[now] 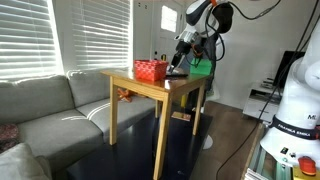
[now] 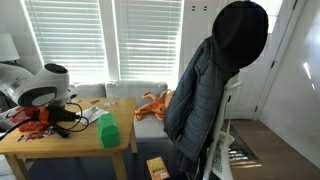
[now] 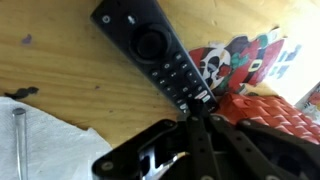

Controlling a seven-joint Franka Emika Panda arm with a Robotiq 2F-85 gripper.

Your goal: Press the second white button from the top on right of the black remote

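The black remote (image 3: pixel 153 48) lies flat on the wooden table (image 3: pixel 60 70), running diagonally in the wrist view, with a round pad near its upper end and rows of small buttons lower down. My gripper (image 3: pixel 196 116) is shut, its two fingers side by side, and their tips sit at the remote's lower end over the white buttons. In both exterior views the gripper (image 1: pixel 180 66) (image 2: pixel 78 118) hangs low over the table beside the red mesh basket (image 1: pixel 150 70). The remote can be made out as a dark bar in one of them.
The red basket (image 3: pixel 272 118) lies close to the fingers. A colourful printed sheet (image 3: pixel 238 58) lies beside the remote. White paper (image 3: pixel 45 140) with a metal rod (image 3: pixel 18 140) is on the other side. A green block (image 2: pixel 108 130) stands near the table edge. A sofa (image 1: pixel 50 105) is alongside.
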